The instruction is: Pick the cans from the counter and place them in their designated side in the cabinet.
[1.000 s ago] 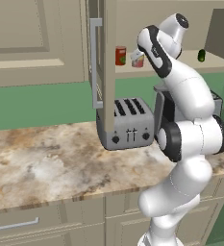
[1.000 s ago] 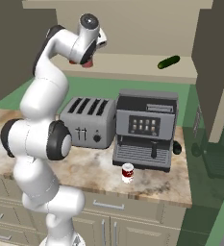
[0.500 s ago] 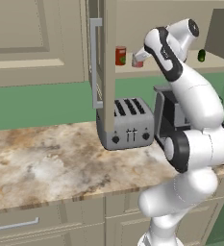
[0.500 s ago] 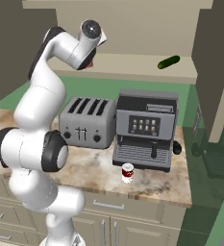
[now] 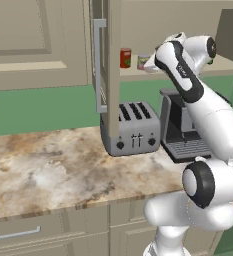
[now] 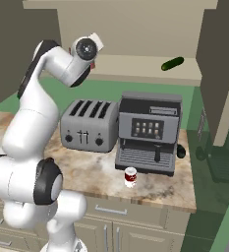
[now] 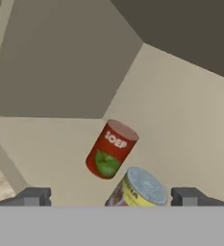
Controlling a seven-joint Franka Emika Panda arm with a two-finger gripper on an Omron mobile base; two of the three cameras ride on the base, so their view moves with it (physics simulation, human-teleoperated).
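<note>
1. The gripper is standing with jaws wide, holding nothing; the silver-topped can is sitting between its fingertips on the cabinet shelf.
2. Pulling out crookedly risks a finger clipping that can or the tall red can just beside it.
3. The red-and-white can is waiting on the counter, near the coffee machine, which could crowd the next reach.

Shelf roomy right of the yellow can; red soup can stands just left of it.
</note>
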